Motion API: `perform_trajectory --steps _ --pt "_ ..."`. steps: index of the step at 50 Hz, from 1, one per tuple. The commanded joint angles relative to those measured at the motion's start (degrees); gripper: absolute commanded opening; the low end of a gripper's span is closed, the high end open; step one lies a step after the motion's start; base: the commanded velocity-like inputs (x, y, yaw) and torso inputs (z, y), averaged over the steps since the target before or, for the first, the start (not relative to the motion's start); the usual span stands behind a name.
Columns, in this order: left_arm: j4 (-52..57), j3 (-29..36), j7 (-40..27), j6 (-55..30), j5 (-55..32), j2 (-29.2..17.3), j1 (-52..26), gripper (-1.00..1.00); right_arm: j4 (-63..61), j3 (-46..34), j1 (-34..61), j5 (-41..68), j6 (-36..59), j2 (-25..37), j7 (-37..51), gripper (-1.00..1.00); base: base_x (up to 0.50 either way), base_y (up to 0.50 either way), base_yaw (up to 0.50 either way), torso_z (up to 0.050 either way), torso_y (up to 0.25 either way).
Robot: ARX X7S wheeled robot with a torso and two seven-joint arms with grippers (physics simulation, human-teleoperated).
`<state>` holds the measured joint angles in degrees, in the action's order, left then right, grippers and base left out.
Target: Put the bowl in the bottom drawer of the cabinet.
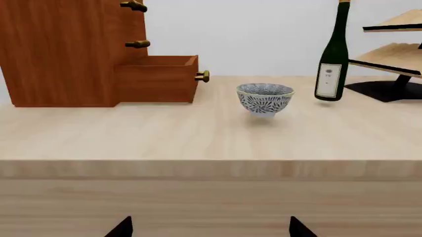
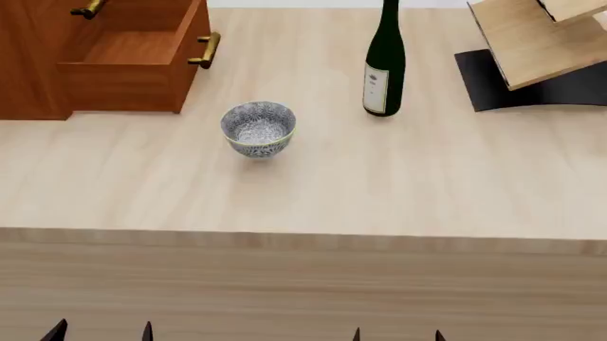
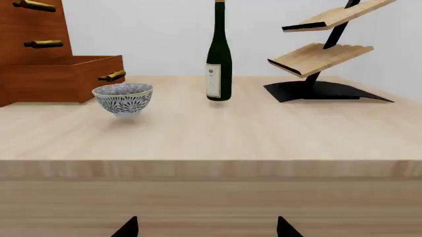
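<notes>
Bottom drawer point(image 2: 128, 67) pulled out, ready for bowl point(image 2: 258, 128) mid-table; my left gripper point(image 2: 102, 332), right gripper point(image 2: 396, 334) both wide, empty, below near edge.

I see a pale wood table point(image 2: 399, 192) carrying everything. The cabinet point(image 2: 28, 64) stands at the far left, its bottom drawer point(image 2: 133, 67) pulled open. The bowl point(image 2: 258, 128) sits upright near the drawer front, apart from it. A dark green bottle point(image 2: 383, 64) stands further right, and a pale wooden rack point(image 2: 531, 50) on its black base is far right.
</notes>
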<state>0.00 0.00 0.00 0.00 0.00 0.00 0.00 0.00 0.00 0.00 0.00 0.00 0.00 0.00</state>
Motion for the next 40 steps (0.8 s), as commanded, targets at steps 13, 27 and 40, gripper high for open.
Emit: perform_trajectory --steps 13,27,40 --pt "0.6 3.6 -1.9 -0.5 -3.3 -3.2 0.1 1.00 3.1 -3.2 0.0 4.0 -2.7 2.7 3.4 1.00 0.00 0.00 0.00 0.000 0.000" --pt "4.6 4.6 -2.9 -3.9 -5.7 -4.5 1.1 1.00 1.5 -5.0 -0.5 5.3 -2.3 3.9 4.7 1.00 0.00 0.00 0.00 0.028 0.000" --pt "5.7 4.8 -4.1 -4.2 -7.2 -5.3 1.3 1.00 0.9 -6.4 -0.2 6.0 -1.8 4.7 5.7 1.00 0.00 0.00 0.00 0.050 0.000"
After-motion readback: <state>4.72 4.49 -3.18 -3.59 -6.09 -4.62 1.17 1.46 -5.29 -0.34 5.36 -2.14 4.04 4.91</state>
